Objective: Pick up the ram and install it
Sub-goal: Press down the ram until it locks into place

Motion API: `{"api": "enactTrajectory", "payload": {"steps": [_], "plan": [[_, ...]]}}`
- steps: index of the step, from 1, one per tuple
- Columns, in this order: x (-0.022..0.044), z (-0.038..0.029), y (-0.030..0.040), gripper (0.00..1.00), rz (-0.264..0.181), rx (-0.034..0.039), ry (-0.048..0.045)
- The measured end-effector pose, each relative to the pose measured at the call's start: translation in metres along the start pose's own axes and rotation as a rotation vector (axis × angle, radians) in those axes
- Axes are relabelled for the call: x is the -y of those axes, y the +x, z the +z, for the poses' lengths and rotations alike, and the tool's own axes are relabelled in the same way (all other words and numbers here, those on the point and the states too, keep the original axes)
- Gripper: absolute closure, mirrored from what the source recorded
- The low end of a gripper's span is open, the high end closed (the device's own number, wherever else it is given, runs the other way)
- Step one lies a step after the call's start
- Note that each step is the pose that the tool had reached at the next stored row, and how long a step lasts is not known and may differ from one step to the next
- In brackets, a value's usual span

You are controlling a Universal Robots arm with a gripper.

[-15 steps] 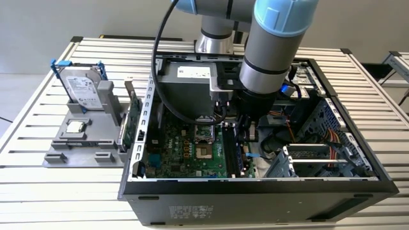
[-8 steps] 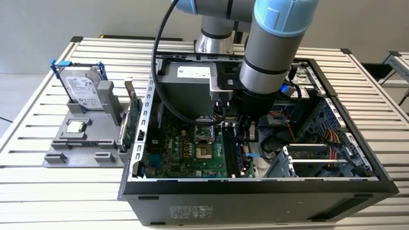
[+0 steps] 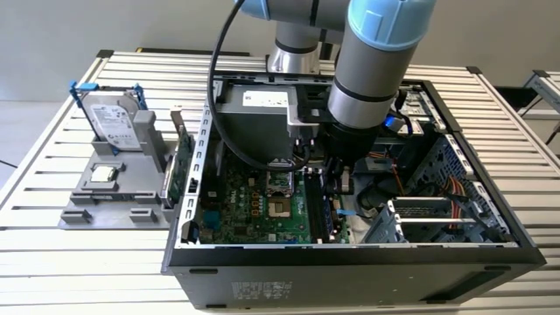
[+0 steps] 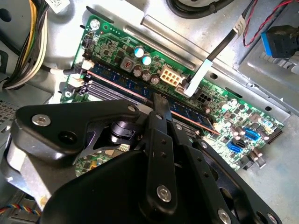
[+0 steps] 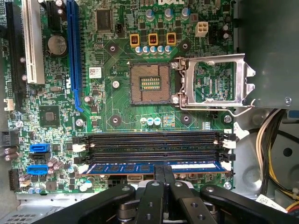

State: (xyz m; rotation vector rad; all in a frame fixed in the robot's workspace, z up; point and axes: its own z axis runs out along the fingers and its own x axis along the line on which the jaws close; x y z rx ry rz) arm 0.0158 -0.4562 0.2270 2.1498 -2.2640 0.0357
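The ram (image 5: 117, 168) is a long, narrow blue stick with dark chips. It stands on edge in the outermost of the black memory slots (image 5: 154, 140) on the green motherboard (image 3: 254, 210); in the second wrist view the ram (image 4: 121, 84) runs diagonally. My gripper (image 5: 164, 169) is down inside the open computer case, shut, with its two black fingertips together on the middle of the stick's top edge. The same tips meet at the gripper (image 4: 161, 100) in the second wrist view. In the exterior view the gripper (image 3: 337, 177) hangs low over the board and hides part of the ram.
The case walls (image 3: 350, 252) ring the board, with the power supply (image 3: 262, 105), cables (image 3: 394, 190) and a drive cage (image 3: 429, 220) close by. The open processor socket (image 5: 149, 84) sits beside the slots. Outside, a grey tray (image 3: 105, 210) holds a hard drive (image 3: 114, 121); an expansion card (image 3: 180, 164) stands beside it.
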Motion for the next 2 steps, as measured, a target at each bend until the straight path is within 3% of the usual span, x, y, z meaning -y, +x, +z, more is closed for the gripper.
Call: {"api": "enactTrajectory", "payload": {"steps": [2], "plan": [[0.0,0.0,0.0,1.0,0.0,0.0,0.0]]}}
